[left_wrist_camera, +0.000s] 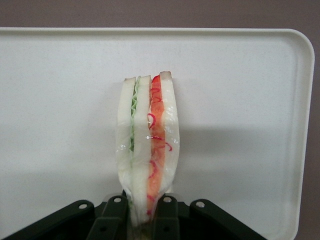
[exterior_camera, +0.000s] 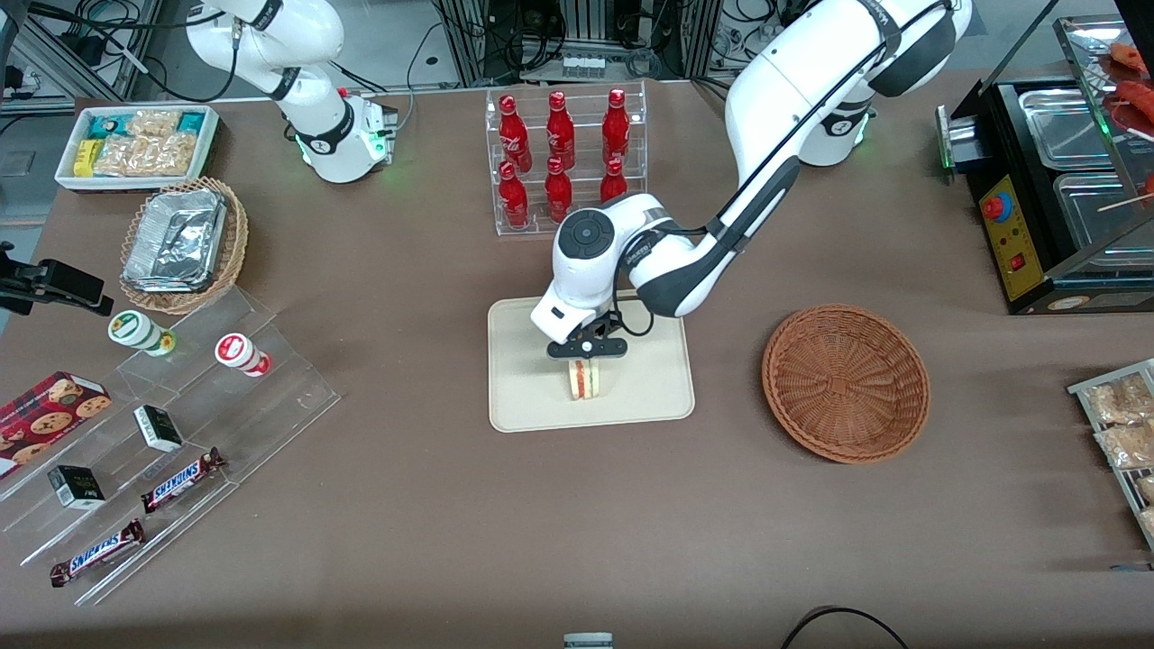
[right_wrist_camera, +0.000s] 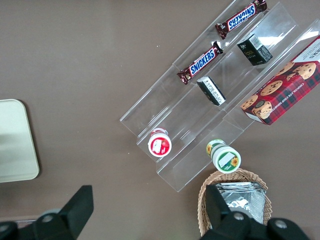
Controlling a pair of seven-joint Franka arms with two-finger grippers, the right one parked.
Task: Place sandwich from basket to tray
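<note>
The left arm's gripper (exterior_camera: 588, 359) hangs over the middle of the cream tray (exterior_camera: 527, 397), its two fingers (left_wrist_camera: 167, 220) clenched on the sandwich (exterior_camera: 584, 379). The sandwich stands on edge directly beneath the claw, white bread outermost, green filling on one side and red-orange filling on the other, its lower end at or just above the tray floor; contact cannot be told. The reddish-brown wicker basket (exterior_camera: 846, 383) sits well apart from the claw, toward the working arm's end of the table.
</note>
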